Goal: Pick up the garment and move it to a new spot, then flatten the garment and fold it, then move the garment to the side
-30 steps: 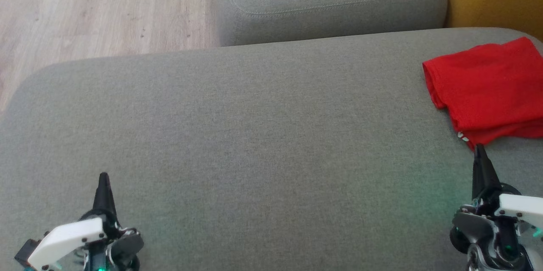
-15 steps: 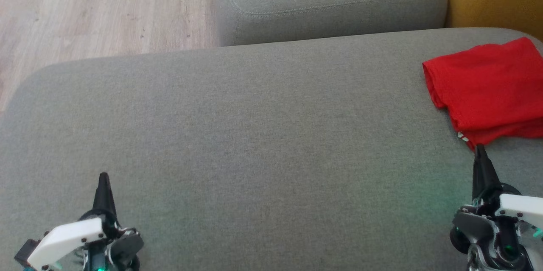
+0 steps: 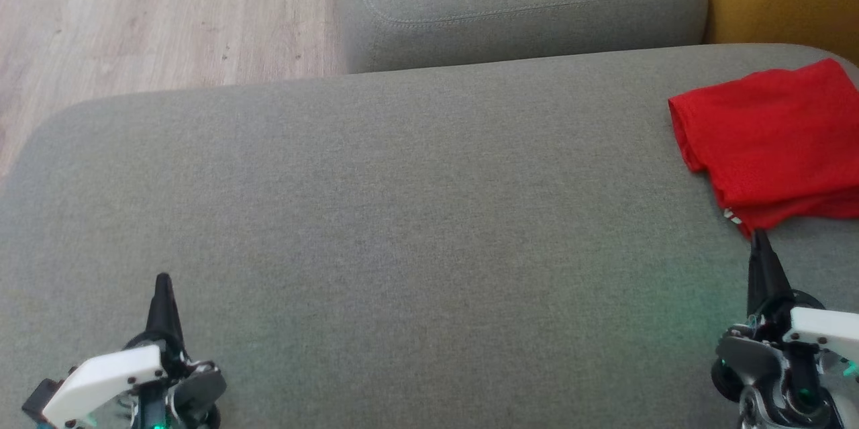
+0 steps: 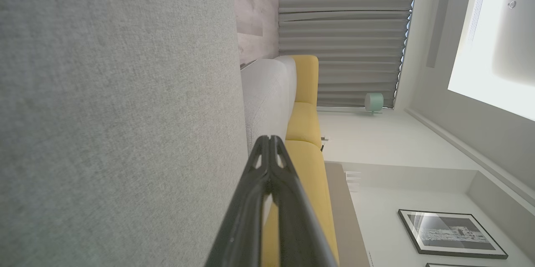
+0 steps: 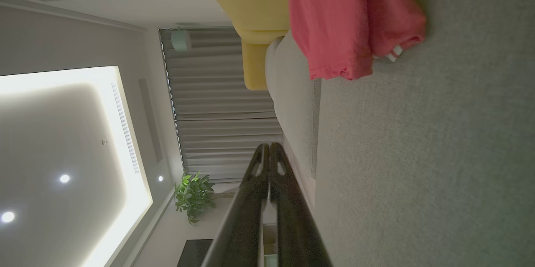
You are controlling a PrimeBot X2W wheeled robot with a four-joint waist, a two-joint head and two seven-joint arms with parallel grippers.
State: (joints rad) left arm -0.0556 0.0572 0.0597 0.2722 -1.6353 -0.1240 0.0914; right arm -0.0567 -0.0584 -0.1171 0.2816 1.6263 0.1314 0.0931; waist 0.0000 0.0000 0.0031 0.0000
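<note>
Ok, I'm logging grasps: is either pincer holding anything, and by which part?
Nothing is held. The left pincer and right pincer are both shut and empty; the red garment lies free on the grey sofa.

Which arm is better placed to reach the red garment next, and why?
Probably the right. The right gripper, shut, has its tip close to the near edge of the red garment, while the left gripper, also shut, sits far across the grey cushion.
</note>
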